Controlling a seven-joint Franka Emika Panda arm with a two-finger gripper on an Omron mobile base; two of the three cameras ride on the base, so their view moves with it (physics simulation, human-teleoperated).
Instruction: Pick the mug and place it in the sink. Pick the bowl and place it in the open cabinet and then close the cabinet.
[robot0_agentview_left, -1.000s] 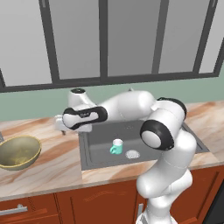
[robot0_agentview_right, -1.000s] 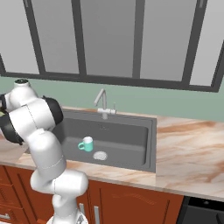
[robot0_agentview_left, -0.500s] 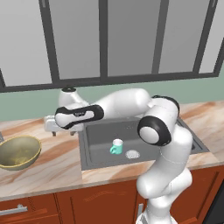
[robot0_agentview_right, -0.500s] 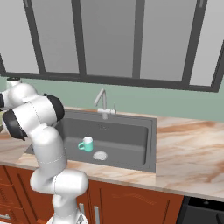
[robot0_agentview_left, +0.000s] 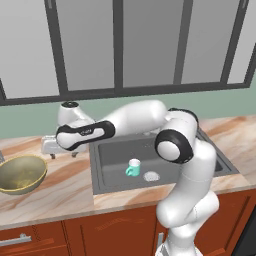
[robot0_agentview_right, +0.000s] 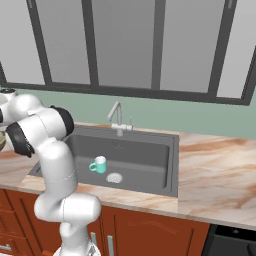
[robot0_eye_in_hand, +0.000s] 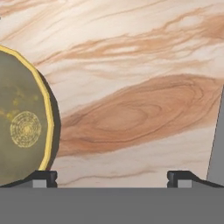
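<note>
The teal mug (robot0_agentview_left: 133, 167) stands upright on the floor of the dark grey sink (robot0_agentview_left: 112, 150), beside the round drain; it shows too in the right base view, mug (robot0_agentview_right: 99, 164) in sink (robot0_agentview_right: 145, 152). On the marble counter at the left sits the wide olive-gold bowl (robot0_agentview_left: 20, 173). My gripper (robot0_agentview_left: 62, 154) hangs open over the counter between the bowl and the sink's left edge, holding nothing. In the hand view the bowl (robot0_eye_in_hand: 22, 127) lies at the left, just outside my left fingertip (robot0_eye_in_hand: 43, 176), and the gripper (robot0_eye_in_hand: 111, 177) faces bare counter. The cabinet is below the counter.
A silver faucet (robot0_agentview_right: 116, 117) stands behind the sink. The sink's left rim (robot0_eye_in_hand: 216, 144) runs along the right of the hand view. Marble counter (robot0_agentview_left: 65, 185) spreads between bowl and sink, with reddish-brown drawers (robot0_agentview_left: 30, 240) below. Tall windows (robot0_agentview_left: 115, 45) fill the wall.
The arm has swung left, carrying the open gripper from the sink's left side over the counter toward the bowl. Mug and bowl have not moved.
</note>
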